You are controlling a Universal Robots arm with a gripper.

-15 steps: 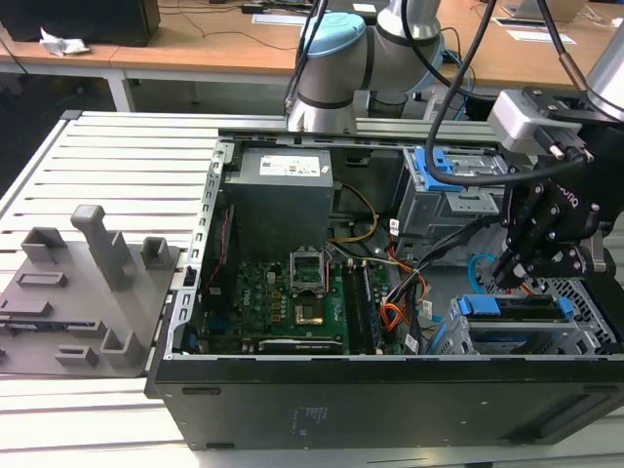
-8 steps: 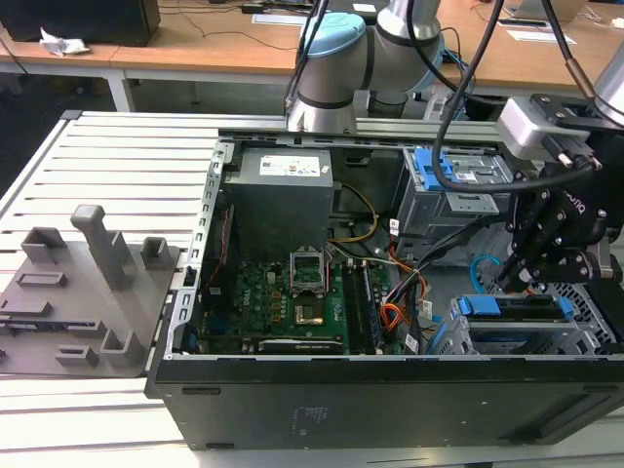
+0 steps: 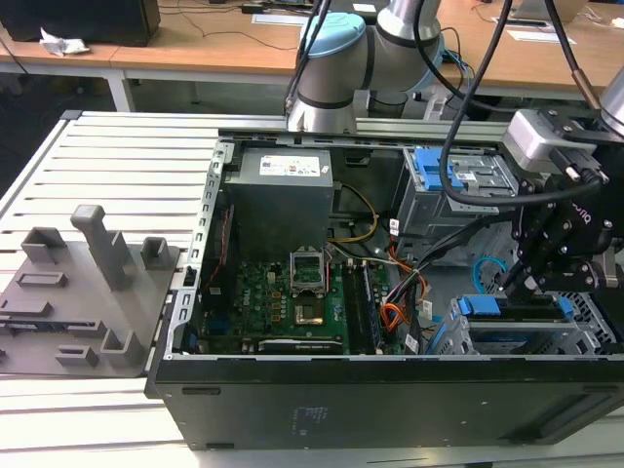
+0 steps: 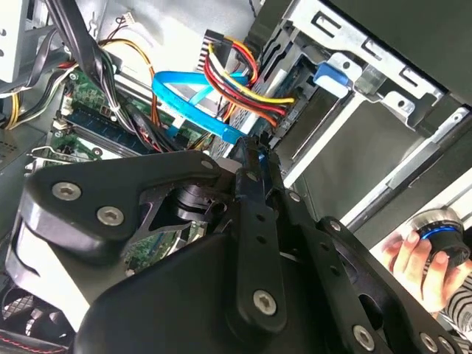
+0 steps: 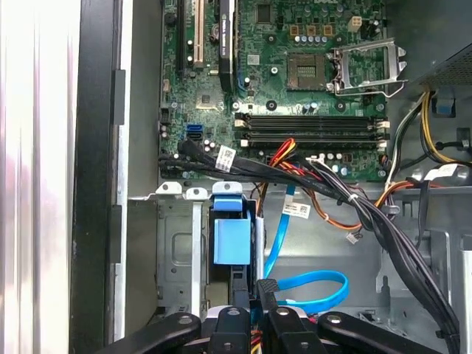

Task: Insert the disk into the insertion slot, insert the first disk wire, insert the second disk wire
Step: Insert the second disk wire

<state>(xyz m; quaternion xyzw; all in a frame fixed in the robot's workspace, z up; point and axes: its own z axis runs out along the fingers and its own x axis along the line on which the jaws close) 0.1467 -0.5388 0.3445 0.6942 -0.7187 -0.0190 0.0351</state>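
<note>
Chassis [image 3: 390, 400] comes first: we are looking at an open black computer case lying on its side on a white slatted table [image 3: 117, 166], with the green motherboard [image 3: 283, 297] and a grey power supply [image 3: 283, 195] showing inside. At the exterior view's right the arm is reaching down into the case, and its gripper [image 3: 517, 278] is hanging just above the insertion slot [image 3: 585, 327], the low grey cage near the front corner. The disk [image 3: 507, 310], in its blue caddy, is sitting inside that cage; in the first wrist view we are seeing its blue end [image 5: 232, 240] between the perforated walls [image 5: 177, 251]. The second disk wire [image 5: 310, 284] is looping in a bright blue curve just beside the disk, and the gripper [image 5: 258, 295] is sitting right at the loop's near end. The fingers are standing close together there, seemingly pinching the dark plug, though we cannot tell for certain. The first disk wire [image 4: 243, 77], a red and orange bundle, is running toward the cage in the second wrist view. A person's hand [image 4: 420, 269] is showing at that view's edge.
</note>
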